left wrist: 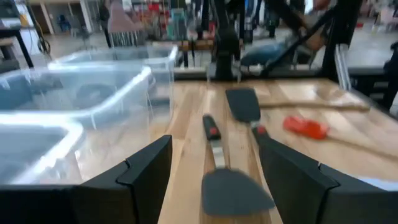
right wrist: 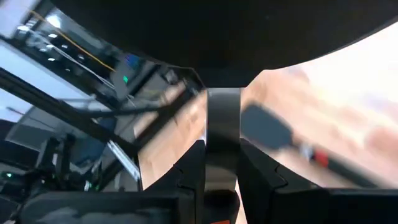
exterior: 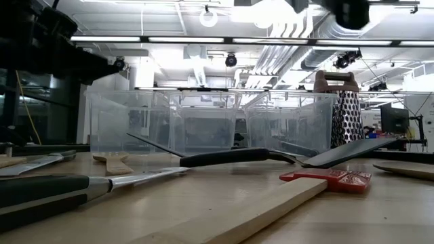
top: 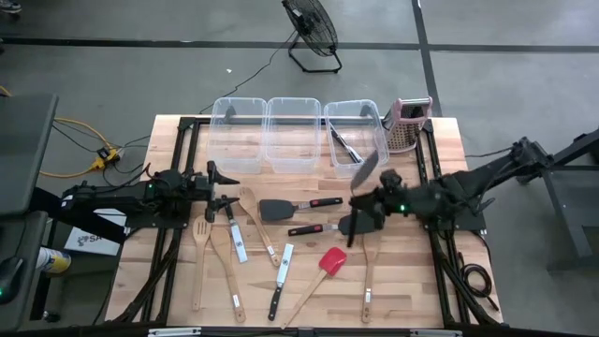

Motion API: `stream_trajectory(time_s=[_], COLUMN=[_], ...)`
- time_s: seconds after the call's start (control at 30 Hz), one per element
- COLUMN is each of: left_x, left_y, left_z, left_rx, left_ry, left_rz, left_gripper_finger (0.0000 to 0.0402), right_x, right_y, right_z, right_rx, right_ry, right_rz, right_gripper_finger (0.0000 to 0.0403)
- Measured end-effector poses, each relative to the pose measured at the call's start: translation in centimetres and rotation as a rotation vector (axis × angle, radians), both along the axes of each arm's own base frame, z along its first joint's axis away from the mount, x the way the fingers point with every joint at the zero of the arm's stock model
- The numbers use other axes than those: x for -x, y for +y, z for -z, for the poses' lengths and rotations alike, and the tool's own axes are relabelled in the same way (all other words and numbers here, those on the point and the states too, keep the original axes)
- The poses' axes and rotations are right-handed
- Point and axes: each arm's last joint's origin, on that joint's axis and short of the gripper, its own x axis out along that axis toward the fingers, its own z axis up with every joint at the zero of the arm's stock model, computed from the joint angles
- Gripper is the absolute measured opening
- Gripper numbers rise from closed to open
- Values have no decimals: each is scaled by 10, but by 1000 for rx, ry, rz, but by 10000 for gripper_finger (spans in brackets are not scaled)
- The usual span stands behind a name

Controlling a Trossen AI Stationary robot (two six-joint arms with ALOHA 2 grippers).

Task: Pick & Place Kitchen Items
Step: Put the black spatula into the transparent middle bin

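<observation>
Spread wide, the left gripper (top: 222, 186) is hovering low over the table's (top: 412, 290) left half, holding nothing. Its own wrist view is showing two black turners (left wrist: 236, 186) lying straight ahead between its fingers (left wrist: 146, 177), the nearer one's handle running away from the claw toward the far arm, the other's pointing back toward the claw. In the high view that puts the nearest turner (top: 274, 210) just to the gripper's right, its long axis lying left to right across the table, blade end closest. Wooden spoons (top: 201, 245) and knives (top: 236, 240) are lying just below and beside this claw, mostly running front to back.

Moving right, the red-headed spatula (top: 331, 261) is resting near the table's middle, head up, wooden handle slanting down-left.

Farther right, the right gripper (top: 366, 204) is pinching a black turner (top: 365, 169), lifted clear of the wood with its blade raised and tilted toward the rightmost clear bin (top: 354, 136), which is sitting just behind it and already holding some utensils. By my judgement the right arm is carrying its piece there, while the left arm is nearer the turners on the table and would need to approach across their handles.
</observation>
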Motion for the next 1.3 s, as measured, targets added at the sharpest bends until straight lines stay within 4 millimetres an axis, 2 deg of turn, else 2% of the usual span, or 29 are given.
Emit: stream_trajectory(time_s=[0.23, 0.47, 0.7, 0.9, 1.07, 1.3], left_x=[1, 5, 6, -6, -35, -77], left_y=[1, 3, 6, 7, 9, 11], left_z=[-16, -31, -41, -76, -105, -141], left_rx=[152, 523, 635, 602, 482, 285], left_ry=[-182, -393, -484, -444, -334, -245], left_rz=[-19, -50, -116, -134, -158, -163], left_gripper_finger=[239, 239, 239, 239, 239, 239], right_x=[-12, -17, -30, -57, -87, -116], right_y=[-34, -69, -94, -116, -129, -144], right_z=[-20, -25, -28, -27, -32, -44], right_rx=[166, 226, 248, 217, 201, 149], right_ry=[-82, -124, -222, -289, -250, -207], right_rz=[-50, -112, -164, -148, -157, -23], right_gripper_finger=[61, 61, 61, 61, 61, 61])
